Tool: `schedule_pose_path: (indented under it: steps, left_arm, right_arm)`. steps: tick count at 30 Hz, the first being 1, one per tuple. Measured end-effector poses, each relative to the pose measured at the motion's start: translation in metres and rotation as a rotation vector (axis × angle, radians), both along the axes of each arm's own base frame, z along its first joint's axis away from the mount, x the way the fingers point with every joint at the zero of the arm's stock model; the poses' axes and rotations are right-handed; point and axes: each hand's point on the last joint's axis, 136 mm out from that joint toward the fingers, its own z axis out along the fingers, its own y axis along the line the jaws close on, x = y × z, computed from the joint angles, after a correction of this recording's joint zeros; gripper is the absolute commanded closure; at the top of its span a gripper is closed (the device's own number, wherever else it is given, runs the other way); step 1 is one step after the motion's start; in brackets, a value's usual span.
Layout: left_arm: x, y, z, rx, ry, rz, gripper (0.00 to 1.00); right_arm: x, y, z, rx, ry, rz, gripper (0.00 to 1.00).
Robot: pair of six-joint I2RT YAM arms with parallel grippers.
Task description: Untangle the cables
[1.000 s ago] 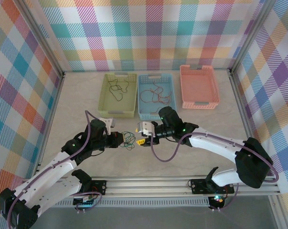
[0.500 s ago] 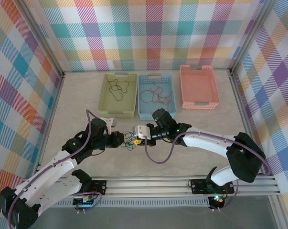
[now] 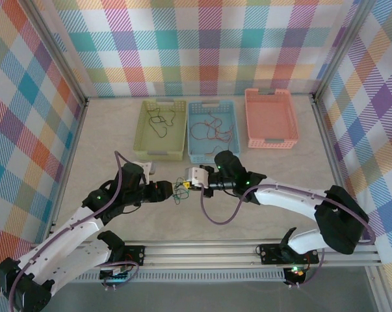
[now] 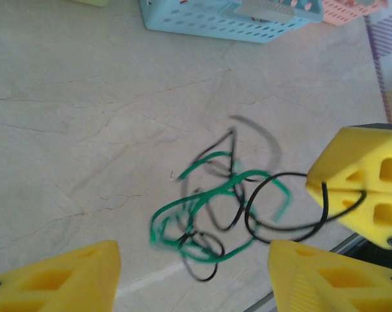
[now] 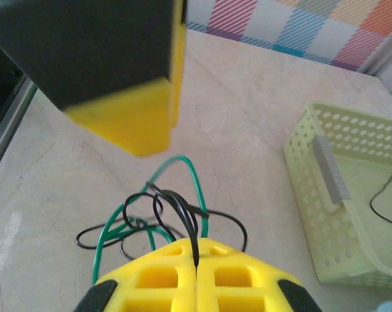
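Observation:
A small tangle of green and black cables (image 3: 178,191) hangs in the air between my two grippers. In the left wrist view the tangle (image 4: 218,211) hangs just ahead of my left gripper (image 4: 192,279), whose yellow fingers stand apart with nothing pinched. My left gripper (image 3: 167,190) sits just left of the tangle. My right gripper (image 3: 185,186) is at the tangle's right side. Its yellow fingertips (image 4: 361,188) are pressed together on a black cable. In the right wrist view my right gripper (image 5: 196,252) is shut on that black cable (image 5: 182,211), which rises out of the tangle.
Three baskets stand in a row at the back. The green basket (image 3: 160,154) holds a dark cable (image 3: 160,120). The blue basket (image 3: 205,156) holds red cables (image 3: 215,130). The pink basket (image 3: 274,143) is beside them on the right.
My left gripper has opened and let go of the tangle. My right gripper moved in to the tangle and shut on a black cable.

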Motion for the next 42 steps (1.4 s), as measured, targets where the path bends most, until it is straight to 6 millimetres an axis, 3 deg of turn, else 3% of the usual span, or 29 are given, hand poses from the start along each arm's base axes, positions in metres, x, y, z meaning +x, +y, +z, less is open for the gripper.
schedule_pose_path:
  steps: [5, 13, 25, 42]
  left_arm:
    - [-0.005, 0.002, 0.003, -0.03, -0.016, 0.002, 0.43]
    - [-0.008, 0.0, -0.019, -0.005, 0.037, -0.013, 0.47]
    - [0.009, -0.017, -0.025, 0.052, 0.047, -0.082, 0.43]
    - [0.0, -0.032, 0.001, -0.086, -0.094, -0.185, 0.41]
  right_arm:
    - [0.01, -0.01, -0.008, 0.024, 0.069, -0.068, 1.0]
    - [0.021, -0.014, 0.002, 0.09, 0.101, -0.103, 1.0]
    - [0.002, -0.017, -0.007, 0.095, 0.126, -0.008, 1.0]
    - [-0.034, -0.026, 0.03, 0.191, 0.06, 0.202, 1.0]
